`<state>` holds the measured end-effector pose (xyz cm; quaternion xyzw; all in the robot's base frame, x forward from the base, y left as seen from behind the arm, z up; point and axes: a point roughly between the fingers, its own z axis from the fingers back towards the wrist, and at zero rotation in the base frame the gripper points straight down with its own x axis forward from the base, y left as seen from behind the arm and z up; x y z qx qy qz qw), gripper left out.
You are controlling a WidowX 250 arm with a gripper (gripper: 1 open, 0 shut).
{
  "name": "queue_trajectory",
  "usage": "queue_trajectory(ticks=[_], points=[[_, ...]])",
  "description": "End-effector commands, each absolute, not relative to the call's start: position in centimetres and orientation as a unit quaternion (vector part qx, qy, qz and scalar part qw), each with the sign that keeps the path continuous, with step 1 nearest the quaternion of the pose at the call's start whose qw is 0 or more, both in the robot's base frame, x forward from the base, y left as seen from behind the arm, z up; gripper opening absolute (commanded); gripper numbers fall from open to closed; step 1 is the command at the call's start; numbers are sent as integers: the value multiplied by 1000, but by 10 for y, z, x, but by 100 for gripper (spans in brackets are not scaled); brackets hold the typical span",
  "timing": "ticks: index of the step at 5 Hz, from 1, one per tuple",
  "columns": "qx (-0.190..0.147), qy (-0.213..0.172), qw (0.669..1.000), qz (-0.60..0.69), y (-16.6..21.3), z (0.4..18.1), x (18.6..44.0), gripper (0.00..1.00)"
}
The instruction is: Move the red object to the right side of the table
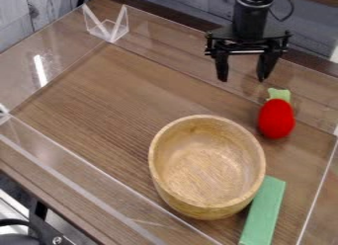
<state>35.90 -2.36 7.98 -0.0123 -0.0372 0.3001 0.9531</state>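
- Across the whole view, the desk (106, 101) is a brown wood-grain top edged by low clear acrylic walls; no brand, label or writing can be read anywhere on it or on the things it carries.
- In the near middle of the desk stands a round light wooden bowl (208, 166), upright, with nothing visible inside it.
- At the far right, the black gripper (247, 63) hangs from its arm pointing down over the desk, its jaws spread wide with nothing between them; it is apart from every object, up and to the left of the toy.
- Along the near right edge lies a flat green rectangular block (264, 211), just beside the bowl's rim and close to the right acrylic wall.
- On the right side of the desk rests the red object (275, 119), a small egg-shaped toy strawberry with its green leafy tip at the far end; it sits near the right wall, beyond the bowl and not touching it.
- At the far left corner, a small clear acrylic bracket (106, 24) joins the walls.
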Motion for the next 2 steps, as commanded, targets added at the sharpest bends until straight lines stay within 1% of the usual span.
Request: queue_trajectory(ticks=[1, 2], points=[[-29, -76, 960, 267, -14, 100, 364, 100], [-28, -80, 962, 258, -12, 103, 363, 100]])
